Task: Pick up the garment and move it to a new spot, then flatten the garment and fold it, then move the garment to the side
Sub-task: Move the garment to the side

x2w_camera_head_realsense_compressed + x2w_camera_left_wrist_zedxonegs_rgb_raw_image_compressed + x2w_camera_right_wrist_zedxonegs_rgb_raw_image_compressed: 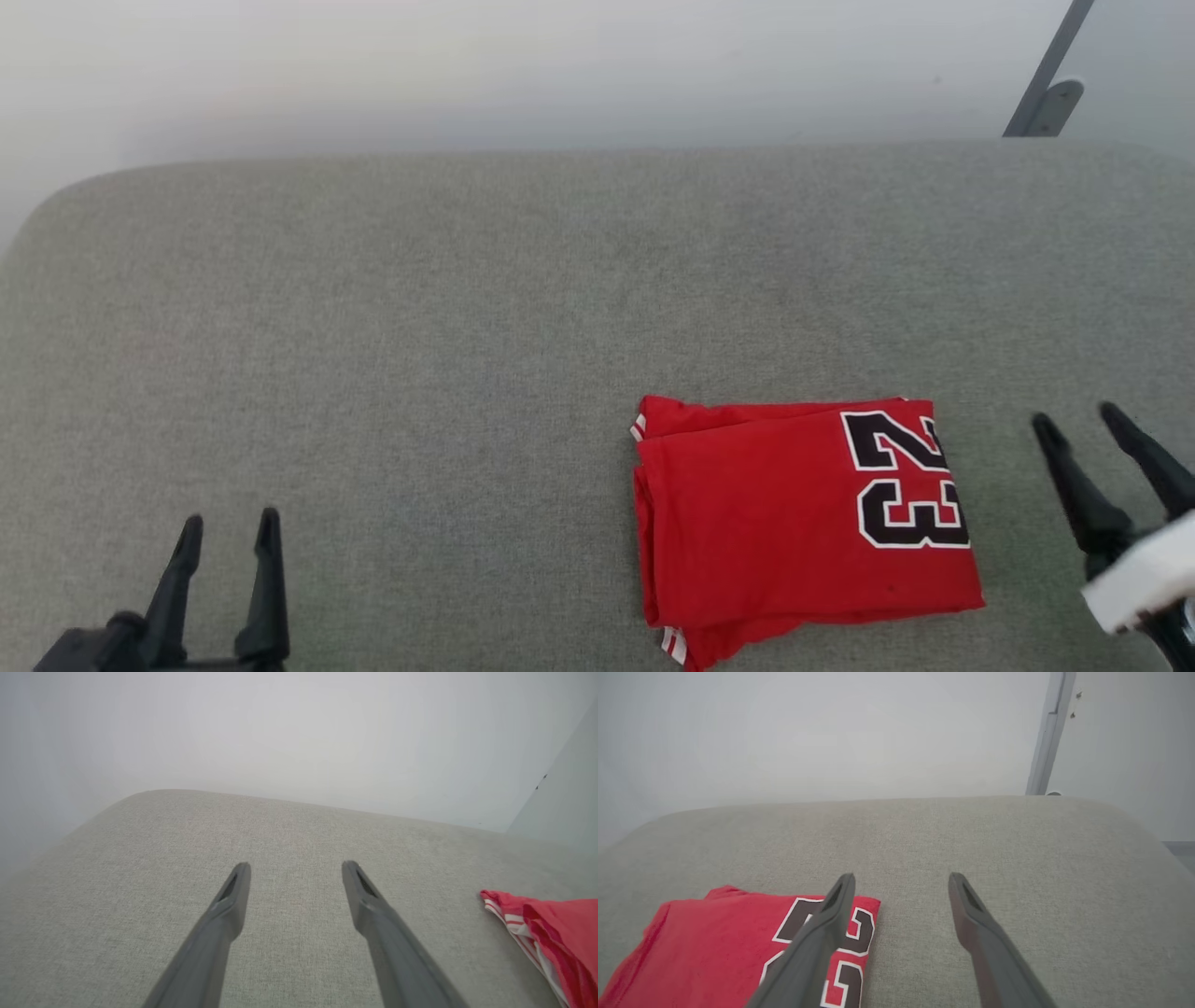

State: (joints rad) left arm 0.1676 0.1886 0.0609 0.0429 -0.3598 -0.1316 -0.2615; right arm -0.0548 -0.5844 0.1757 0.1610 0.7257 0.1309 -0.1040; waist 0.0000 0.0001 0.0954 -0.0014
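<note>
One folded garment (784, 523) on grey cushion (467, 327), left pincer (231, 518) agape, right pincer (1075, 414) agape

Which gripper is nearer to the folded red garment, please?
Right. The right gripper is close beside the garment, at its numbered end; the left gripper is well off on the opposite side.

The garment (803, 523), a red shirt folded into a neat, roughly rectangular stack, is lying flat in the lower right-centre of the head view, showing a black, white-edged "23" turned sideways near its right edge and red-and-white striped trim peeking out at its left corners.
</note>
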